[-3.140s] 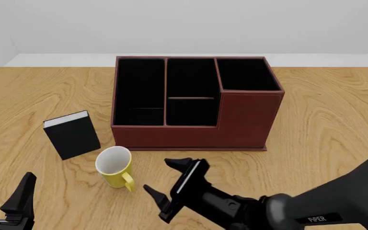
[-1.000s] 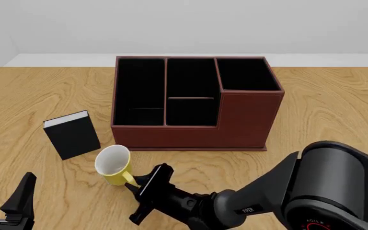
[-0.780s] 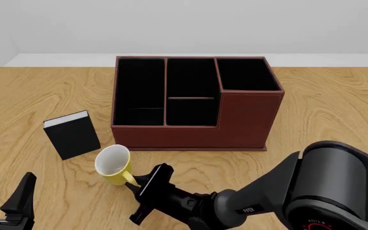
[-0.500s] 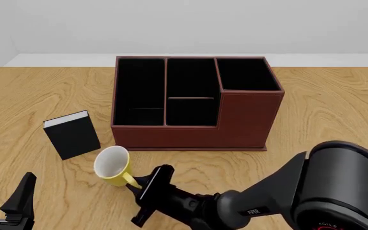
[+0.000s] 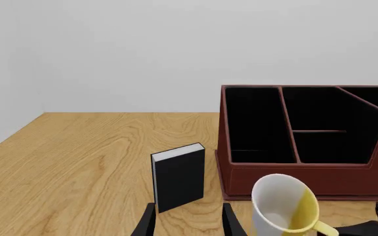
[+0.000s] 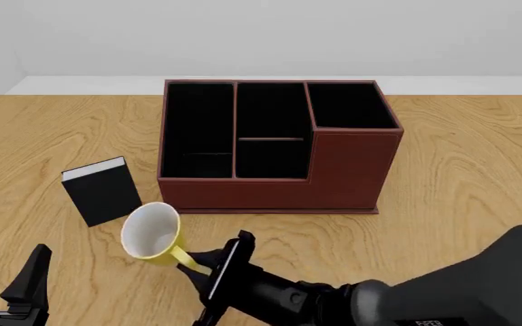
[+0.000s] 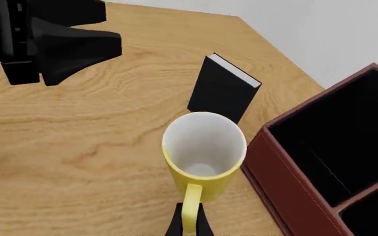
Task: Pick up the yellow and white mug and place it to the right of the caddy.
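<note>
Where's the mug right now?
Front view: the yellow and white mug is near-left of the caddy, beside the black book, tilted, its handle in the right gripper.

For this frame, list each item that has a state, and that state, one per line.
yellow and white mug: empty, tilted, held by its handle
caddy: upright on the table, compartments empty
black book: closed, standing on end
right end effector: shut on the mug's handle
left end effector: open, holding nothing
</note>
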Controlling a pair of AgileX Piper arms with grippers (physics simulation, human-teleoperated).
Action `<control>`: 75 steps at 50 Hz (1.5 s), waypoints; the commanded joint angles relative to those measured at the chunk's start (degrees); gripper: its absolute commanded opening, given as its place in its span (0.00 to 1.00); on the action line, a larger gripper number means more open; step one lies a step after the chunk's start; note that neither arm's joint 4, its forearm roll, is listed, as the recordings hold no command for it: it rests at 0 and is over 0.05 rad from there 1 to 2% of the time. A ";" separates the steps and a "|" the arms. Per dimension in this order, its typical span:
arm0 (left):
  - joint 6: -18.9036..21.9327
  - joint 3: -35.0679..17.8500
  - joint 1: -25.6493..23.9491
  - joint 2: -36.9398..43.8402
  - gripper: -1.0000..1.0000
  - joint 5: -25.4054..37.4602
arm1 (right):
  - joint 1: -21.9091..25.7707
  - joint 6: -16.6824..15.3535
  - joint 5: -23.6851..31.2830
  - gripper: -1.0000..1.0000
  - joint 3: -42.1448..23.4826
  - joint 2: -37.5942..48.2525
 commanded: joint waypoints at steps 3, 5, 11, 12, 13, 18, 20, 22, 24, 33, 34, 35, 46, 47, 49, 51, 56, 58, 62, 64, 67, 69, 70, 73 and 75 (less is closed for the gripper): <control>0.01 0.00 0.01 0.00 1.00 0.00 | -0.27 -1.79 3.29 0.00 5.19 -10.88; 0.01 0.00 0.01 0.00 1.00 0.00 | -0.14 2.12 7.95 0.00 4.21 -13.67; 0.01 0.00 0.00 -0.01 1.00 0.00 | -0.95 -0.07 10.43 0.00 6.98 -21.76; 0.01 0.00 0.01 -0.01 1.00 0.00 | -1.22 -0.82 10.39 0.00 7.64 -22.89; -0.01 0.00 0.02 -0.01 1.00 -0.01 | -0.23 3.06 13.89 0.00 5.84 -23.44; 0.00 0.00 0.01 -0.01 1.00 -0.01 | -0.94 1.61 16.14 0.00 7.08 -28.36; -0.01 0.00 0.00 0.00 1.00 0.00 | -0.52 2.30 17.72 0.00 6.46 -29.21; 0.00 0.00 0.01 0.01 1.00 0.00 | -1.01 2.20 17.92 0.00 7.15 -30.76; 0.00 0.00 0.01 0.01 1.00 0.00 | -1.14 2.41 18.94 0.00 7.01 -31.70; -0.02 0.00 0.00 0.00 1.00 0.00 | -1.60 3.56 23.85 0.00 6.73 -37.42; 0.01 0.00 0.00 -0.01 1.00 0.00 | -1.75 3.48 24.63 0.00 6.62 -38.45; -0.01 0.00 0.00 0.00 1.00 0.00 | -1.65 3.49 25.27 0.00 6.34 -38.97; -0.01 0.00 0.00 0.00 1.00 0.00 | -1.66 4.56 30.60 0.00 4.67 -44.52; 0.00 0.00 0.01 -0.01 1.00 0.00 | -1.67 4.56 30.61 0.00 4.67 -44.53; 0.00 0.00 0.01 0.00 1.00 0.00 | -1.01 4.46 31.64 0.00 3.99 -44.95; 0.01 0.00 0.01 0.00 1.00 0.00 | -0.75 5.06 32.63 0.00 3.46 -45.53; 0.00 0.00 0.02 -0.01 1.00 0.00 | -1.17 4.54 34.13 0.00 3.36 -47.80; 0.02 0.00 0.01 0.00 1.00 0.00 | -1.30 4.78 34.99 0.00 3.11 -48.47; 0.00 0.00 0.01 0.00 1.00 0.00 | -1.71 4.54 35.90 0.00 3.34 -50.13; 0.01 0.00 0.00 0.00 1.00 0.00 | -2.27 4.29 36.51 0.00 3.42 -51.18; 0.01 0.00 0.01 0.00 1.00 0.00 | -2.63 3.97 37.47 0.00 3.17 -52.58; -0.01 0.00 0.00 -0.01 1.00 0.00 | -2.59 4.57 38.15 0.00 2.75 -53.00; -0.01 0.00 0.02 0.00 1.00 0.00 | -2.73 4.11 38.12 0.00 2.90 -53.23; 0.02 0.00 0.00 0.01 1.00 0.01 | -3.35 4.12 38.78 0.00 2.95 -54.37; 0.01 0.00 0.00 -0.01 1.00 0.00 | -3.81 4.01 39.17 0.00 3.02 -55.07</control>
